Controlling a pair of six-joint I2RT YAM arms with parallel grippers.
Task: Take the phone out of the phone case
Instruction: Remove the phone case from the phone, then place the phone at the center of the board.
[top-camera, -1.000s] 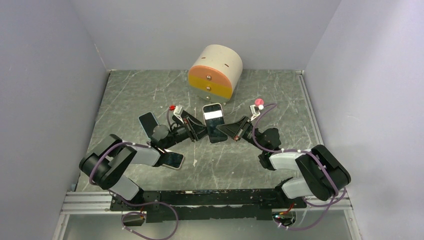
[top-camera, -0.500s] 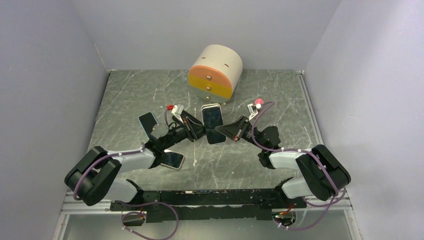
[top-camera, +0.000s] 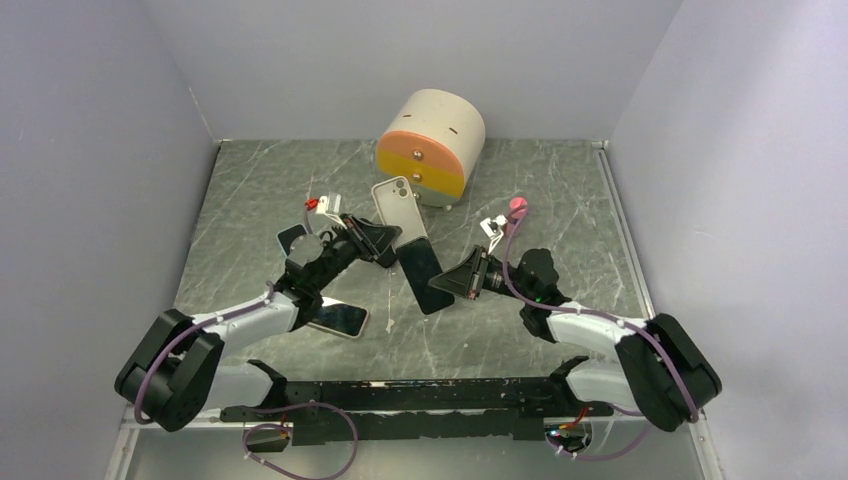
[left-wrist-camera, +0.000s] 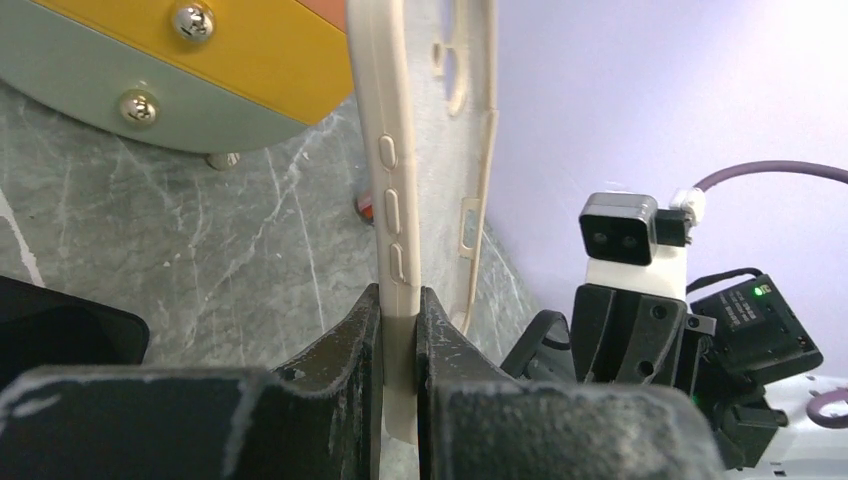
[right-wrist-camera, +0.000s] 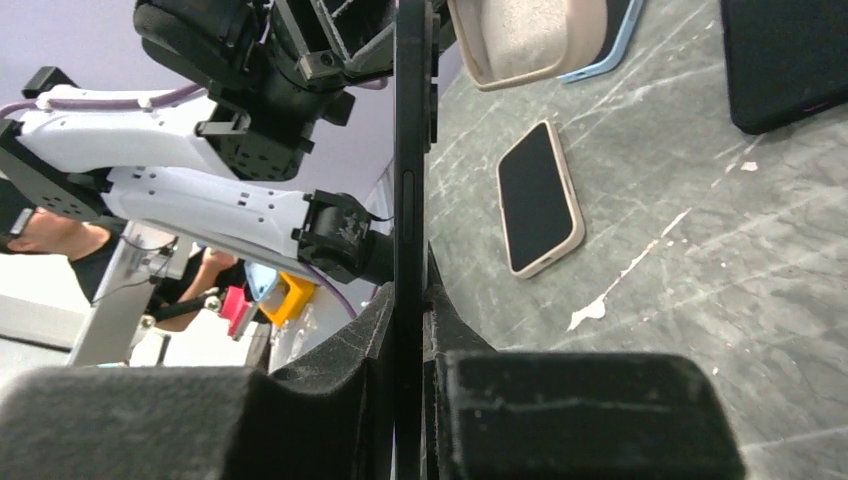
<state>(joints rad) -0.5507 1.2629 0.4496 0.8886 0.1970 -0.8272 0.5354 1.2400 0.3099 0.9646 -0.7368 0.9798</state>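
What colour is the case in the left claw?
The phone case is beige; the left wrist view shows it best.

So both arms are stretched well above the table, reaching in from the near corners toward the middle. The left arm (top-camera: 250, 315) runs from the near-left corner, forearm angled toward the far edge. The left gripper (top-camera: 386, 241) has its fingers (left-wrist-camera: 350, 350) pinched tight on the bottom edge of the phone case (top-camera: 397, 208), with barely any gap between them. The right arm (top-camera: 590, 325) comes in from the near-right corner, forearm pretty much flat and pointing at the left edge. The right gripper (top-camera: 448, 284) is clamped on the phone (top-camera: 424, 275), which sits edge-on between the fingers (right-wrist-camera: 350, 340) in the wrist view. The two grippers sit close but don't touch.
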